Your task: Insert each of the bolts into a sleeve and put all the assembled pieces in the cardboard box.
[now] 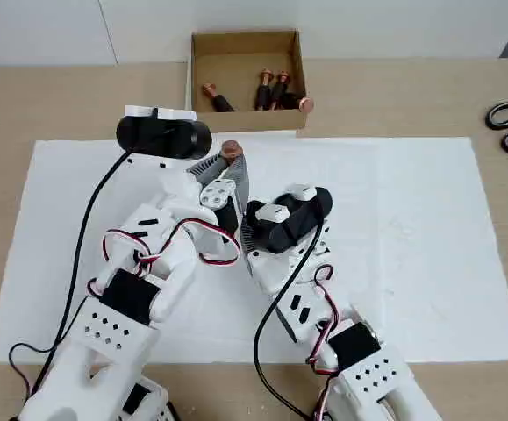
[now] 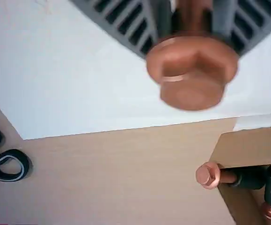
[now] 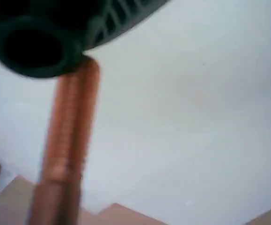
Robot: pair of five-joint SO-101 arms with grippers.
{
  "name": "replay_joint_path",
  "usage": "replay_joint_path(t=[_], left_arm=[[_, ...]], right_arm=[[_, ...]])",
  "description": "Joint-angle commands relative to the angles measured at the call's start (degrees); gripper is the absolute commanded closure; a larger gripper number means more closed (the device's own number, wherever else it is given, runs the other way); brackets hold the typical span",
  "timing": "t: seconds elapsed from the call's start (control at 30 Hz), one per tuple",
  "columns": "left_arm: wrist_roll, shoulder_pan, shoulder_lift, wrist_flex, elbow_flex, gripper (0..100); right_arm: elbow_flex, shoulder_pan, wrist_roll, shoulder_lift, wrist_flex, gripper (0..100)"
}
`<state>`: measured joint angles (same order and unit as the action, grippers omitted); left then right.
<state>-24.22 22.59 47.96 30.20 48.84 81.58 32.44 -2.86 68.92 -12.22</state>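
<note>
Four assembled pieces noted in cardboard box. Left gripper: clamped on bolt, near box front. Right gripper: clamped on sleeve, just beside bolt shank, above white sheet.

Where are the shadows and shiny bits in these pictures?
High view: the light is even, with only faint grey shadows on the mat beside the arms, and the box is dimmer inside. Left wrist view: there is a pale glint on the bolt head. Right wrist view: the hole of the sleeve is black inside.
</note>
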Motion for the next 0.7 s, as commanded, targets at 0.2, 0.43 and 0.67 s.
replay_joint_path(t=[0.2, 0.43, 0.67], left_arm=[[-0.35, 0.0, 4.22, -1.49, -1.71, 99], [-0.44, 0.26, 4.22, -1.67, -1.8, 99], [-0.44, 0.35, 4.57, -1.67, -2.24, 99]], right_arm=[[-0.35, -0.22, -0.35, 1.45, 1.1, 99.5], [-0.35, -0.22, -0.35, 1.45, 1.1, 99.5], [-0.35, -0.22, -0.35, 1.45, 1.1, 99.5]])
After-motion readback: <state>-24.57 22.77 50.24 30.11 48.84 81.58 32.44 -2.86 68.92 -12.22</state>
